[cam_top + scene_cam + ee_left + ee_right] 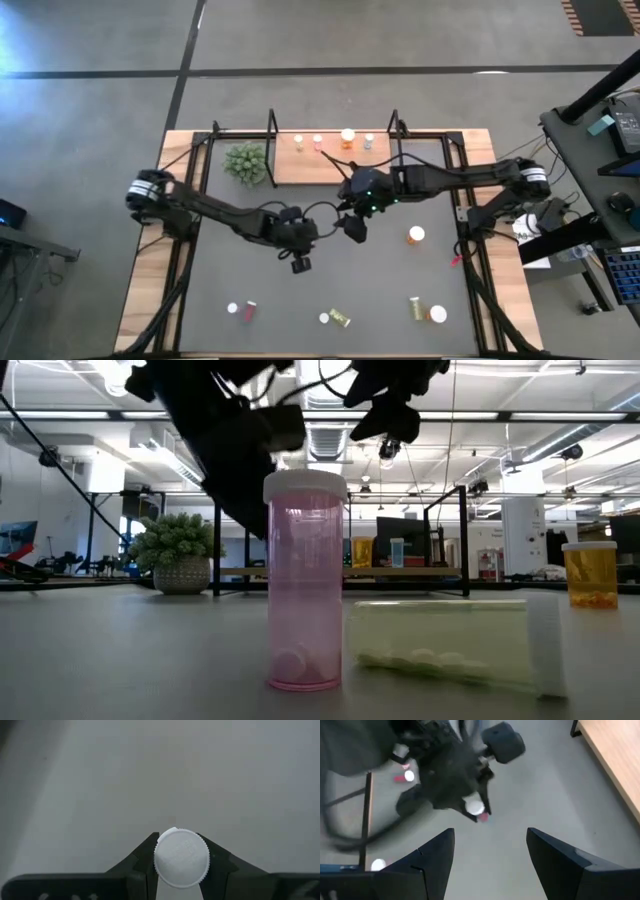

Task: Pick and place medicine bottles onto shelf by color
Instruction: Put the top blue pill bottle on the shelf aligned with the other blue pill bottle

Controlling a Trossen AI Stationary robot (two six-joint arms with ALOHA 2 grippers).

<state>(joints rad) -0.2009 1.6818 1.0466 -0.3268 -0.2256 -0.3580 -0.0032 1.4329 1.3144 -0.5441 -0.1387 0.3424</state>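
Sitting clamped in the left tool (181, 870): a white-capped bottle (181, 857).

A small spiky green plant (246, 162) in a pot stands on the dark grey mat (330, 270).

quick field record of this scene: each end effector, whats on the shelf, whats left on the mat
left end effector: shut on white-capped bottle, above mid mat
right end effector: open, empty, near the shelf
shelf: four bottles along its far edge, plant on the mat to its left
mat: orange bottle right; several more along the near edge
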